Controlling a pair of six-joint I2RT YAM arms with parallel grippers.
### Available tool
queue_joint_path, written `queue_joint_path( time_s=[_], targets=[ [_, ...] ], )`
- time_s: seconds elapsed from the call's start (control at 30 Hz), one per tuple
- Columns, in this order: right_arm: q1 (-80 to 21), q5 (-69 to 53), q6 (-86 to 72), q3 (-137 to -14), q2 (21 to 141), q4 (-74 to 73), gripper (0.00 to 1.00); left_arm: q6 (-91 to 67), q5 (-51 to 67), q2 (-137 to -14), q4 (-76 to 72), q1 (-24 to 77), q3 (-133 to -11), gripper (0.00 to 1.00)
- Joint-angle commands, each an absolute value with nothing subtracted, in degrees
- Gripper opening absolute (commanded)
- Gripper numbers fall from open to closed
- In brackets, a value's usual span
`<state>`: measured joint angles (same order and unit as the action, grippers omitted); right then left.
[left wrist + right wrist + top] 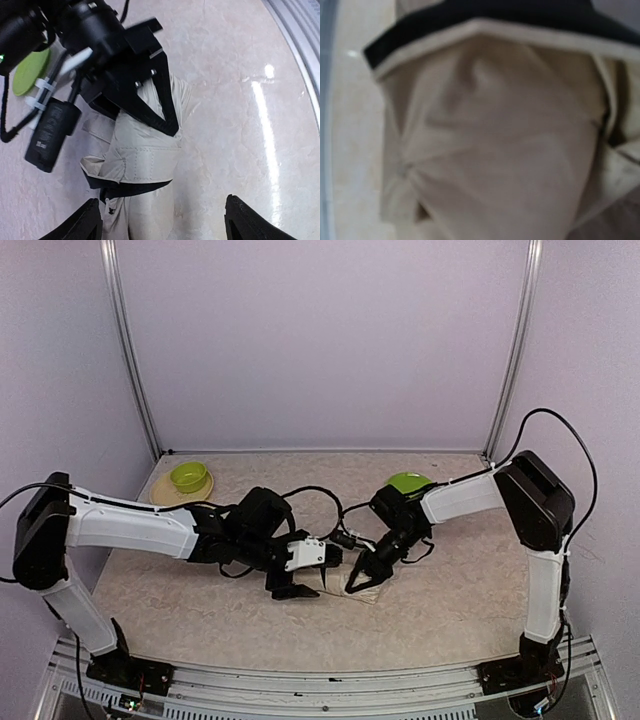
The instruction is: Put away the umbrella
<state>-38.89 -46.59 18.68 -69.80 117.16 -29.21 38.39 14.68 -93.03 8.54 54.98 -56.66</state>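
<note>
The right hand (360,578) is clamping down on the umbrella (145,155), its black fingers (161,102) pinching a bunched fold of the cream canopy near the middle of the counter (450,590). The left hand (161,202) is hovering just beside it with its jaws standing wide apart and gripping nothing. Seen from the left wrist, the near end of the bundle is lying between those spread fingers, closer to one of them, though whether cloth and fingertip are touching cannot be told. The umbrella is lying collapsed and flat on the pale, marbled counter, cream fabric outward, with a black edge and a fastening strap (142,162) running across its middle. The right wrist view is filling with blurred cream cloth and a dark hem, its own fingers out of sight. Both arms are reaching inward from the near edge, their hands meeting almost tip to tip at the centre. At the back left a green bowl (188,476) is sitting on a yellowish plate (163,496), and at the back right a green dish (408,482) is lying beside the right arm, both well apart from the umbrella. Pale lavender walls (320,340) are enclosing the counter on three sides, with metal posts (130,350) standing at the rear corners.
</note>
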Motion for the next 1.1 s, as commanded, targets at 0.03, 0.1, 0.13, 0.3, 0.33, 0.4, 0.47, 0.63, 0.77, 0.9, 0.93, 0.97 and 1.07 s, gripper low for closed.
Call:
queue_joint_path(
  time_s=[0.03,0.1,0.13,0.3,0.33,0.4,0.47,0.63,0.77,0.9,0.93,0.97,1.07],
  targets=[
    [-39.6,-44.5,19.2,-67.5,125.7,-41.5,0.00,46.3,6.5,-99.8,10.3,56.7,-58.4,0.83],
    [-39.5,-45.4,19.8,-68.4,126.0,-42.4,0.00,47.1,5.7,-101.3,9.2,56.9,-58.4,0.84],
    [-39.4,-45.7,20.0,-68.8,126.3,-42.8,0.00,47.2,5.5,-101.8,8.7,57.0,-58.5,0.84],
    [-38.8,-47.4,20.6,-70.6,128.1,-44.3,0.00,47.8,6.8,-103.2,8.2,57.6,-58.4,0.85],
    [-38.6,-48.0,20.6,-71.0,128.5,-44.4,0.00,47.8,6.9,-103.3,8.3,57.9,-58.2,0.85],
    [-38.0,-49.5,20.0,-71.8,128.9,-44.2,0.00,47.9,7.8,-104.2,9.6,58.2,-58.3,0.84],
    [-37.1,-50.3,18.6,-72.4,129.0,-42.9,0.00,47.4,8.7,-105.1,11.1,58.5,-58.5,0.83],
    [-35.1,-51.2,15.8,-74.8,128.9,-40.4,0.00,43.5,7.0,-108.9,10.4,59.1,-59.6,0.80],
    [-34.9,-51.9,16.6,-77.6,129.2,-41.1,0.00,41.4,6.6,-114.0,12.5,58.8,-62.6,0.73],
    [-33.9,-51.8,16.2,-78.0,128.8,-41.0,0.00,41.7,8.2,-115.7,15.7,58.5,-62.8,0.64],
    [-33.5,-51.8,15.8,-78.0,128.7,-40.7,0.00,42.4,8.3,-115.7,16.6,58.5,-62.5,0.64],
    [-33.0,-51.7,15.6,-77.9,128.6,-40.6,0.00,43.1,8.6,-115.5,17.1,58.5,-62.2,0.65],
    [-32.2,-50.8,15.3,-78.6,128.4,-40.3,0.00,44.6,8.2,-115.9,17.8,58.4,-61.8,0.57]
  ],
)
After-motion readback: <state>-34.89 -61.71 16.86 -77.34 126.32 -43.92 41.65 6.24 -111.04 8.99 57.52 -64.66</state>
